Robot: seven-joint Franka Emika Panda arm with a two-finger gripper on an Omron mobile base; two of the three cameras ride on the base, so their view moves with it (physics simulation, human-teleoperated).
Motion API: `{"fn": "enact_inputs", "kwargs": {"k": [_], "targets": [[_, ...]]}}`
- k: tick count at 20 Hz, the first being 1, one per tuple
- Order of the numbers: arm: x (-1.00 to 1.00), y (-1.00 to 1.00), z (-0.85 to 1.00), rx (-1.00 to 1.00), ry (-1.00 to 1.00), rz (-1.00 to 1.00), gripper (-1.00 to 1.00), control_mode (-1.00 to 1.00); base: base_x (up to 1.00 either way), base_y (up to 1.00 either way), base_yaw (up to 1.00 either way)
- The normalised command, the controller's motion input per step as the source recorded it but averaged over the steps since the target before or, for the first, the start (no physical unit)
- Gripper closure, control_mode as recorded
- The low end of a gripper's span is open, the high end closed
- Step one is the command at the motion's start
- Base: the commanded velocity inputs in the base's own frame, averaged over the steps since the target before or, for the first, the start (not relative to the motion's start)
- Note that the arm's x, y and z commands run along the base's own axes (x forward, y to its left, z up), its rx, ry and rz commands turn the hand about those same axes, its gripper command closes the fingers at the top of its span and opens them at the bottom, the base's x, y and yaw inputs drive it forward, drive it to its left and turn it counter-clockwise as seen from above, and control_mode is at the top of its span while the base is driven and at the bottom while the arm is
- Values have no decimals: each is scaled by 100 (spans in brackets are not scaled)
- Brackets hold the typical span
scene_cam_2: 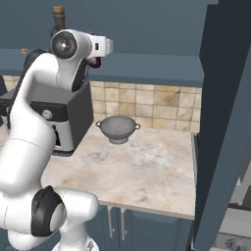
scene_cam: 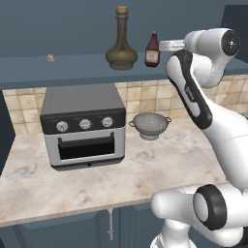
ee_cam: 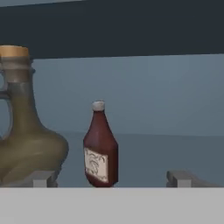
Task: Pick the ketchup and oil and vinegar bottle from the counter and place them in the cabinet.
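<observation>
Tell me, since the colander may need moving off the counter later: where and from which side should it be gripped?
Grip the colander at its rim, coming down from above. It sits upright and open-topped on the counter, a round bowl too wide to span, so one finger inside and one outside the thin rim suits best. The two small side handles are another option, though they look slim.

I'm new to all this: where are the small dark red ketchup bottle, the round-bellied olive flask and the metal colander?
Small dark red ketchup bottle [ee_cam: 100, 151], hand view, body.
Round-bellied olive flask [scene_cam: 121, 53], left base view, belly.
Metal colander [scene_cam: 150, 125], left base view, bowl.
</observation>
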Motion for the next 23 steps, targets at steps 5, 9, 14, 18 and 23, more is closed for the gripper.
{"fn": "enact_inputs", "kwargs": {"k": [5, 9, 14, 18, 23], "targets": [[-100, -30, -43, 0, 0, 12, -100, -100, 0, 0, 0], [-100, -33, -80, -2, 0, 12, -100, -100, 0, 0, 0], [-100, -30, -100, -5, 0, 12, -100, -100, 0, 0, 0], [-100, -12, -100, -9, 3, 14, -100, -100, 0, 0, 0], [-91, 1, -100, -6, -2, 17, -100, -100, 0, 0, 0]]}}
